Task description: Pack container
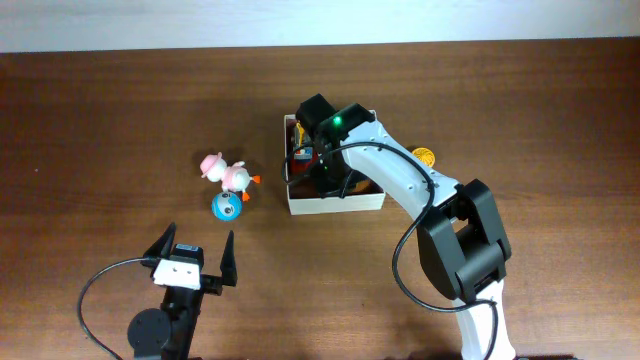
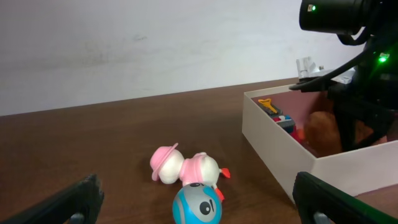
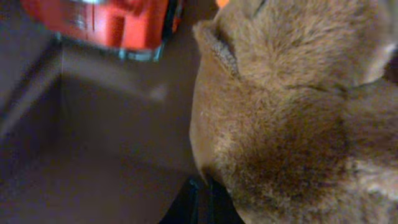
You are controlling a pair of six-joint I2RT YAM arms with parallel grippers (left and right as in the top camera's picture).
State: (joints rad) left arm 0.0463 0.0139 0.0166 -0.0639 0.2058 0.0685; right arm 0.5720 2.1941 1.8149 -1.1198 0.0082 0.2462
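- From above, the container [image 1: 335, 203] sits on the wooden table [image 1: 110, 110], a little right of the middle, with its cream-white walls standing up square.
- The right arm [image 1: 400, 180] reaches over from the near right, and the right claw [image 1: 322, 162] is down inside the container. The arm's own wrist covers it, but it is clenched.
- A small orange thing [image 1: 425, 157] lies on the table just beside the container's right wall.
- Left of the container, apart from it, lie a pink and white toy [image 1: 228, 173] and a blue ball [image 1: 226, 207], close together.
- The left claw [image 1: 200, 234] is at the near edge, spread wide and empty.
- From the left wrist, the container shows its pinkish-brown inside. A yellow toy [image 2: 267, 103] and a red and blue one [image 2: 285, 121] lie against the left wall, and a brown plush [image 2: 320, 127] sits nearer, under the right arm.
- From the right wrist, the brown plush fills most of the view and rests on the container's floor [image 3: 93, 137]. A red toy [image 3: 118, 22] is at the top.
- Two dark fingers [image 3: 202, 208], closed together, show at the bottom edge, against the plush.
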